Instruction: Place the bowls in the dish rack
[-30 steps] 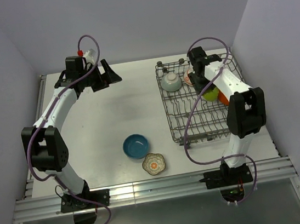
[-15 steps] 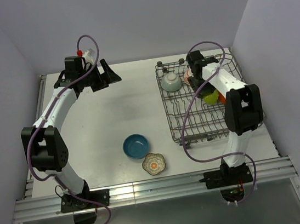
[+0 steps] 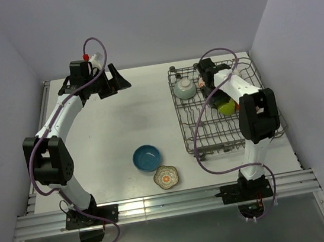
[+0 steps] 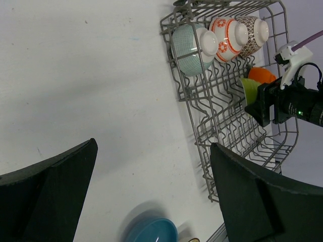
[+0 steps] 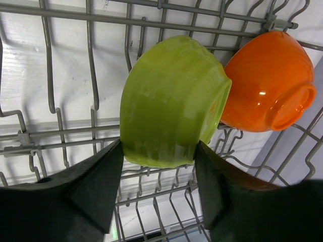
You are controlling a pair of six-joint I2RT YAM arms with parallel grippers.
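Note:
The dish rack (image 3: pixel 211 132) stands at the right. My right gripper (image 5: pixel 159 151) is opening around a bowl with a green underside (image 5: pixel 171 101), tilted on edge among the tines beside an orange-bottomed bowl (image 5: pixel 267 85). In the left wrist view, the pale teal bowl (image 4: pixel 194 44), the orange-white bowl (image 4: pixel 227 35) and the grey patterned bowl (image 4: pixel 252 31) stand in the rack's back row. On the table lie the deep blue bowl (image 3: pixel 147 157) and the floral bowl (image 3: pixel 166 177). My left gripper (image 3: pixel 118 82) hangs open at the back left, holding nothing.
The right arm's forearm and cable (image 3: pixel 249 100) lie across the rack. Walls close in the table on the left, back and right. A metal rail (image 3: pixel 161 204) runs along the near edge by the arm bases.
The right arm's wrist has shifted a little lower over the rack, the green bowl still between its fingers. The left arm has not moved.

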